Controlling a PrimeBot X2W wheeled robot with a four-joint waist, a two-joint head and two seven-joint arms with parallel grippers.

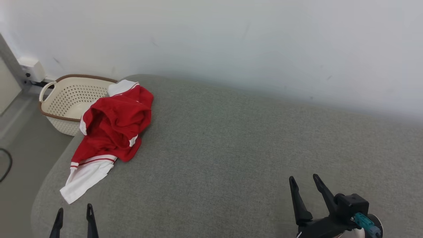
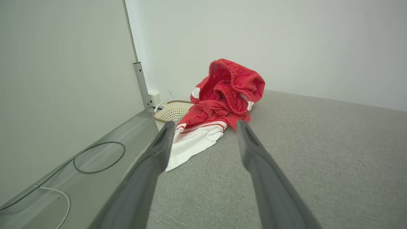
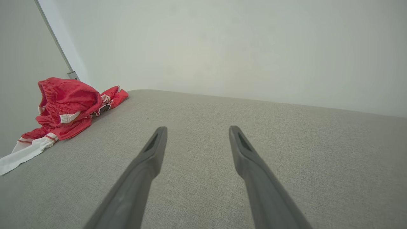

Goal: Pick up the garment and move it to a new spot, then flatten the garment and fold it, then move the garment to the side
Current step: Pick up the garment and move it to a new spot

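I see the red-and-white garment (image 1: 114, 122) crumpled at the far left end of the grey upholstered surface (image 1: 231, 148), next to the perforated basket (image 1: 64, 99). My left tool (image 1: 75, 207) is released and empty, near the white hem. My right tool (image 1: 303, 177) is released and empty, well apart from the garment.
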